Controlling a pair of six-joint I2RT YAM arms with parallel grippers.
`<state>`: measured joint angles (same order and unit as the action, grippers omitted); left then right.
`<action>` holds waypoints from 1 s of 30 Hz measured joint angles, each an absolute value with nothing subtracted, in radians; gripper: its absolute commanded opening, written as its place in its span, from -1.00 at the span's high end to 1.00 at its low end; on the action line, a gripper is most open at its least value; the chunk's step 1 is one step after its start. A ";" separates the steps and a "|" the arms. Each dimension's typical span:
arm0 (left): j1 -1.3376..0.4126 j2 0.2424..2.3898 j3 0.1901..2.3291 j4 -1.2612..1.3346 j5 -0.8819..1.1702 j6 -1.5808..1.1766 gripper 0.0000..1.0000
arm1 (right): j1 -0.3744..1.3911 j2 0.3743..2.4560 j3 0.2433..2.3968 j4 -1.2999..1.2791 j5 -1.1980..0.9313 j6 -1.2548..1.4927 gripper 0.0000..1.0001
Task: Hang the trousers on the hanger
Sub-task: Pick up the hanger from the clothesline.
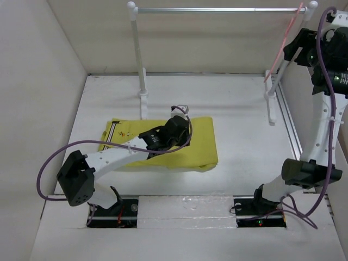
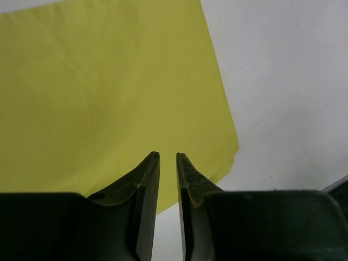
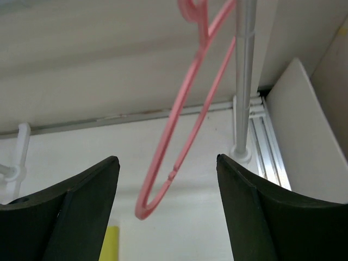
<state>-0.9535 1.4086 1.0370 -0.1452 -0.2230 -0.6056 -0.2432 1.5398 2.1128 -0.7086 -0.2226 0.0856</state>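
The mustard-yellow trousers [image 1: 190, 144] lie folded flat on the white table, with the striped waistband [image 1: 112, 130] at the left end. My left gripper [image 1: 181, 112] hovers over the trousers toward their right end. In the left wrist view it [image 2: 168, 156] is shut to a thin slit, nothing between the fingers, with the yellow cloth [image 2: 109, 92] beneath. The pale pink hanger [image 1: 285, 43] hangs from the right end of the rail. My right gripper [image 1: 290, 53] is raised beside it. In the right wrist view it [image 3: 167, 160] is wide open, with the hanger [image 3: 185, 109] hanging just ahead between the fingers, untouched.
The rack's silver rail [image 1: 217, 9] spans the back on white posts [image 1: 139, 60]; its right post [image 3: 243, 81] stands close to the hanger. A metal track [image 1: 291, 125] runs along the right wall. Walls close in on the left, back and right.
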 measured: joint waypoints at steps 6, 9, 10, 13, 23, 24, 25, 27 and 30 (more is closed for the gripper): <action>-0.949 1.410 1.005 -0.146 -0.210 -0.602 0.39 | -0.304 1.618 2.005 -0.702 -0.360 0.150 -0.57; -0.947 1.415 1.005 -0.146 -0.207 -0.602 0.29 | -0.304 1.624 1.914 -0.640 -0.443 0.190 -0.52; -0.947 1.420 1.005 -0.146 -0.204 -0.603 0.29 | -0.305 1.624 1.880 -0.608 -0.472 0.210 -0.50; -0.947 1.440 1.005 -0.146 -0.189 -0.604 0.29 | -0.307 1.619 1.776 -0.511 -0.535 0.262 -0.23; -0.947 1.451 1.012 -0.150 -0.177 -0.618 0.28 | -0.310 1.600 1.652 -0.385 -0.575 0.333 1.00; -0.947 1.452 1.019 -0.156 -0.177 -0.619 -0.01 | -0.311 1.594 1.652 -0.383 -0.573 0.331 1.00; -0.947 1.456 1.032 -0.166 -0.176 -0.620 -0.08 | -0.311 1.585 1.652 -0.384 -0.571 0.325 1.00; -0.938 1.473 1.076 -0.189 -0.143 -0.625 -0.15 | -0.311 1.563 1.652 -0.387 -0.560 0.306 1.00; -0.915 1.520 1.200 -0.233 -0.059 -0.622 -0.32 | -0.306 1.519 1.652 -0.388 -0.534 0.270 1.00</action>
